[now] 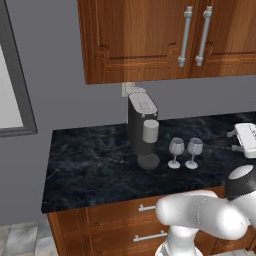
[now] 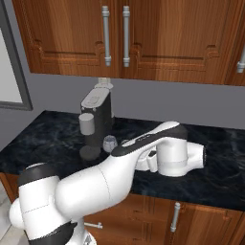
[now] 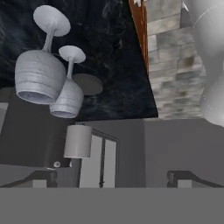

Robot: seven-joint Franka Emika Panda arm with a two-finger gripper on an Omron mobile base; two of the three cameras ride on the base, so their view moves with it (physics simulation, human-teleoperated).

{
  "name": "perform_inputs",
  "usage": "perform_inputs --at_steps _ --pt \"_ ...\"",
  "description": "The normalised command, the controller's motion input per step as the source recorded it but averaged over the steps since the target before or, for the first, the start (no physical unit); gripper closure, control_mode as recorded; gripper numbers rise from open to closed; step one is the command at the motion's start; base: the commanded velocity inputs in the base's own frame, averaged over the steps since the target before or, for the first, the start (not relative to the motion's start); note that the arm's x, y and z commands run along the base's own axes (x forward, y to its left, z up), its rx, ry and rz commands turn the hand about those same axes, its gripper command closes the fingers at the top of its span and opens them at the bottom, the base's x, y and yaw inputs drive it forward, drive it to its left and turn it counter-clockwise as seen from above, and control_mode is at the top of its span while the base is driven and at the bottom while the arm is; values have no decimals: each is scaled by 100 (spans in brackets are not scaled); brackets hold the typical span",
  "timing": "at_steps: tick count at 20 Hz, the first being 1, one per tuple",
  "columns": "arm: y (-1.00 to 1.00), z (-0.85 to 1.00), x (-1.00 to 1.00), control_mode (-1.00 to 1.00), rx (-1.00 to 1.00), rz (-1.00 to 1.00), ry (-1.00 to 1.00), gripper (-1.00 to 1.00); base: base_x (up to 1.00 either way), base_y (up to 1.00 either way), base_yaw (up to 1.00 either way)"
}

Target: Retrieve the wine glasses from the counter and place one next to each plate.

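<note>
Left base view has both wine glasses [image 1: 184,152] standing side by side right of centre on the counter [image 1: 90,165], just right of the coffee machine [image 1: 141,129]. The tool [image 3: 107,177] is spread wide, holding nothing, so I judge nothing is delivered yet.

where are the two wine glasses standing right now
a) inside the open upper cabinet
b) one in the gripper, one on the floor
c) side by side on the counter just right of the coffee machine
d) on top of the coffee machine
c: in the left base view both wine glasses stand upright, side by side, on the black counter just right of the coffee machine, and nothing grips them.
</note>
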Motion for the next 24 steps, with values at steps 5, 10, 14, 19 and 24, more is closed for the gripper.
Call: perform_inputs --at_steps 5,10,14,19,24 --pt "0 -36 11 -100 0 0 0 -100 0 0 0" --pt "0 -40 19 -100 0 0 0 -100 0 0 0" --pt "0 -31 29 -100 0 0 4 -100 0 0 0" --pt "0 -32 25 -100 0 -1 0 -100 0 0 0" --pt "0 -20 14 -100 -1 -2 0 -100 0 0 0"
